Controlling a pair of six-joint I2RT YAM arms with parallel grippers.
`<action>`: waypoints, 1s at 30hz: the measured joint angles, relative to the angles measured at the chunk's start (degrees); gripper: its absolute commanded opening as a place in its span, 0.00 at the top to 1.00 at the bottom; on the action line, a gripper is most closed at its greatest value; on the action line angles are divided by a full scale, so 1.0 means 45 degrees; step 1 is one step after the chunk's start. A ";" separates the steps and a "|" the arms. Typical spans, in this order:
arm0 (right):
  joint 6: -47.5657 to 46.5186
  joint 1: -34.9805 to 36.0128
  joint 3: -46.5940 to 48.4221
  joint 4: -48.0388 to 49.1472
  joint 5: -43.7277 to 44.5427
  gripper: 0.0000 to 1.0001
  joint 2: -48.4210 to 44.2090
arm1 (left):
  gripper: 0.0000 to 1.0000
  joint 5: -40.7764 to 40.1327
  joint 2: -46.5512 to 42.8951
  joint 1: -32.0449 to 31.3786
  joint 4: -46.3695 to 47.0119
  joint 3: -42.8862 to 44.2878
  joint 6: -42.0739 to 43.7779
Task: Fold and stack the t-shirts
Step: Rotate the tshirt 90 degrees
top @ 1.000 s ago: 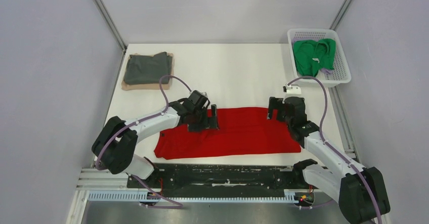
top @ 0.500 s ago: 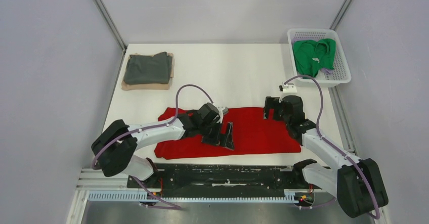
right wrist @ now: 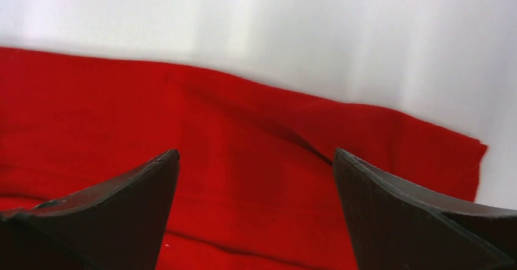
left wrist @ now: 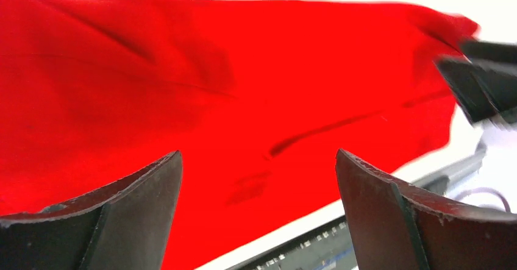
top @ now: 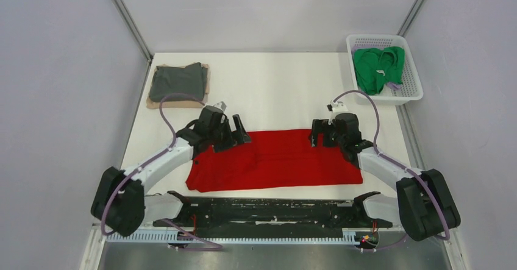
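Note:
A bright red t-shirt (top: 274,160) lies flat as a long strip near the table's front edge. My left gripper (top: 235,137) is open and empty over the shirt's far left part. The left wrist view shows red cloth (left wrist: 244,87) beyond the gripper (left wrist: 259,154). My right gripper (top: 321,141) is open and empty over the far right part. Its wrist view shows the shirt's far edge (right wrist: 274,130) beyond the gripper (right wrist: 256,151). A folded dark grey shirt (top: 177,82) lies on a tan shirt (top: 177,104) at the back left. A green shirt (top: 379,67) is crumpled in the basket.
A white lattice basket (top: 414,90) stands at the back right corner. A black rail (top: 262,206) runs along the table's front edge, between the arm bases. The right gripper's dark fingers (left wrist: 481,81) show at the right of the left wrist view.
My left gripper has moved from the middle of the red shirt back and left to its far left part. My right gripper has shifted slightly left. Both stay open.

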 measured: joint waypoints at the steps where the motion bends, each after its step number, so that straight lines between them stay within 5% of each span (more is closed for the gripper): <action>1: 0.0015 0.0000 0.0024 0.0010 -0.0126 0.02 0.0170 | 0.00 0.0024 0.0486 0.0661 0.0136 -0.0112 -0.0228; 5: 0.0097 0.0000 0.0029 0.0068 -0.0743 0.02 0.0612 | 0.00 0.0204 0.3356 0.1409 0.0559 -0.0175 -0.0908; 10: 0.0102 0.0107 -0.0029 0.0087 -0.0763 0.02 0.0777 | 0.00 -0.0117 0.6096 0.1583 -0.0141 0.2594 -0.1734; 19: 0.0155 0.1821 -0.0899 0.0175 -0.0607 0.02 0.0155 | 0.00 -0.1865 1.3017 0.1593 -0.1962 1.2288 -0.2127; 25: 0.0486 0.5333 -0.1477 0.0758 -0.2438 0.02 -0.0355 | 0.00 -0.0549 1.9972 0.1598 -0.1515 2.3096 -0.2089; 30: -0.0151 0.6441 -0.1307 -0.0136 -0.3366 0.02 -0.0865 | 0.00 0.1030 2.0822 0.1404 0.1855 2.3081 -0.2545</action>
